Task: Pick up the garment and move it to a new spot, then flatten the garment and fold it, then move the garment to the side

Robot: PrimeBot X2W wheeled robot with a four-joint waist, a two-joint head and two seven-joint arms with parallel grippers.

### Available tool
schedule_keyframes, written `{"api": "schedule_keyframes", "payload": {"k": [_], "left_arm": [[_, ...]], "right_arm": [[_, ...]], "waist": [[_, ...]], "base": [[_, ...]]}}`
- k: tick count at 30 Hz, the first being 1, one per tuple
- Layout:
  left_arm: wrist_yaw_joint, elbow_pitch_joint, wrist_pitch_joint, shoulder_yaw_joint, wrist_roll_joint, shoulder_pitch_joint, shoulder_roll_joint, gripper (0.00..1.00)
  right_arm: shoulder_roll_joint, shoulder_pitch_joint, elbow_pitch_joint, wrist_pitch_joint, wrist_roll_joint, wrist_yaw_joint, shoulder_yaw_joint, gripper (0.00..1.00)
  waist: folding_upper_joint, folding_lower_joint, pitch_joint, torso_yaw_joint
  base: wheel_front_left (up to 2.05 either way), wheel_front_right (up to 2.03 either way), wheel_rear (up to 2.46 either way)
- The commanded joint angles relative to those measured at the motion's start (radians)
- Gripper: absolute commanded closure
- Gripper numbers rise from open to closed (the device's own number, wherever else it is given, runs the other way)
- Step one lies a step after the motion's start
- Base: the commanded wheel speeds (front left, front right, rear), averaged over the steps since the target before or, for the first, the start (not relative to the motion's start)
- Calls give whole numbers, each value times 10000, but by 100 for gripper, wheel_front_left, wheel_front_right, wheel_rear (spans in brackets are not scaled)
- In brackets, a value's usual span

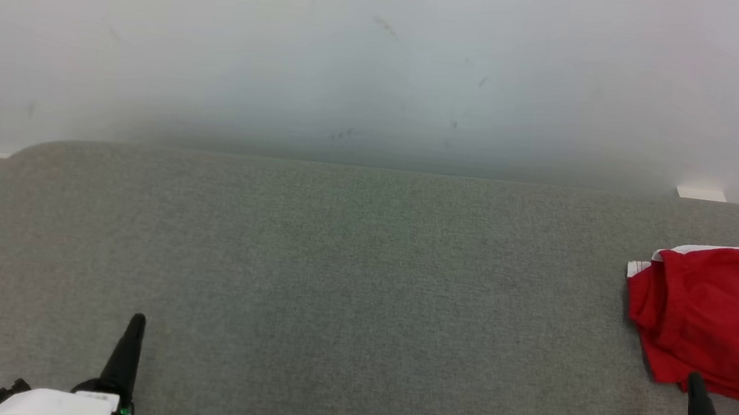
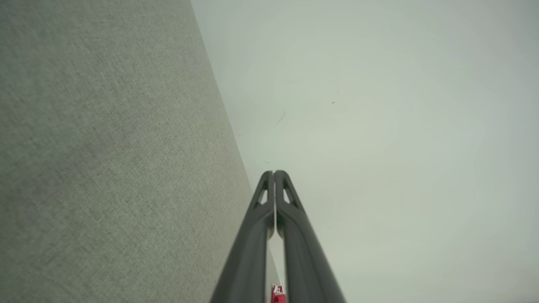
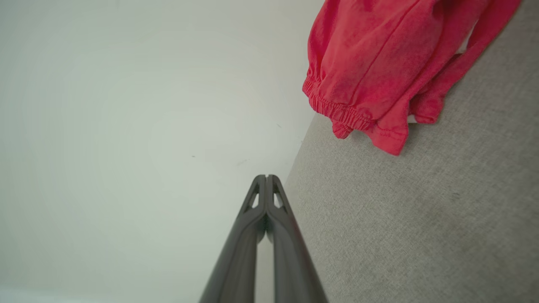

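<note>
Where: the red garment [image 1: 718, 320] lies bunched up at the right edge of the grey surface [image 1: 360, 290].
Feel: it looks soft, light and floppy.
Grab spot: a thick top fold by the stretchy hem.
Left pincer [image 1: 137, 322]: squeezed closed, holding nothing.
Right pincer [image 1: 696, 381]: squeezed closed, holding nothing, near the garment.

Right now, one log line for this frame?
stage: pre-pick | garment: red, crumpled, table right | left gripper: shut, empty | right gripper: shut, empty, near garment
</note>
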Motion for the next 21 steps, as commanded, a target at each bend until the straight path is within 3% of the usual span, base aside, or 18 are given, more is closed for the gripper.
{"api": "schedule_keyframes", "payload": {"k": [1,21], "left_arm": [[-43,-72,98,63,-287,-127,74,100],[-95,-149,468,224,-1732,-216,80,100]], "right_arm": [[-47,-170,-84,63,235,-16,-76,100],[-42,-290,-72,432,1456,-19,-304,100]], "waist": [[0,-1,7,11],[0,-1,85,116]], "base": [[0,0,0],[0,0,0]]}}
